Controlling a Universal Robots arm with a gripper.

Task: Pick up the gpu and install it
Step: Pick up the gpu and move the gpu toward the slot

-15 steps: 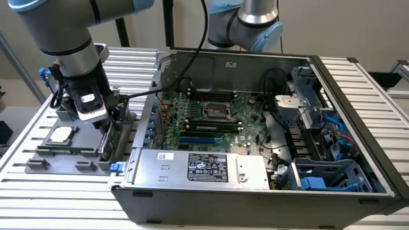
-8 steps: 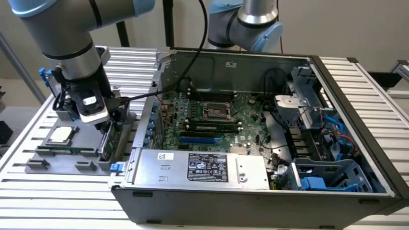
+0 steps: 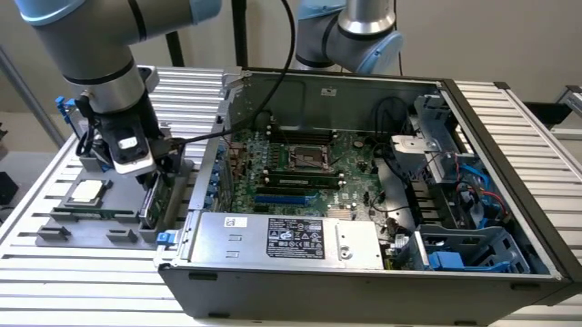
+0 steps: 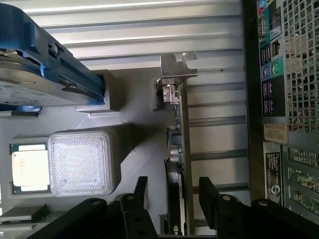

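The tool is released, its black fingers straddling the gpu with a gap on either side. The gpu stands on edge in a grey holder on the tabletop, just beside the open computer case, on the exterior view's left of it.

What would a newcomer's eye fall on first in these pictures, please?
The open computer case dominates the exterior view's middle and right, its green motherboard exposed. At the exterior view's left, the gripper hangs open astride the gpu, which stands on edge in a grey holder beside the case.
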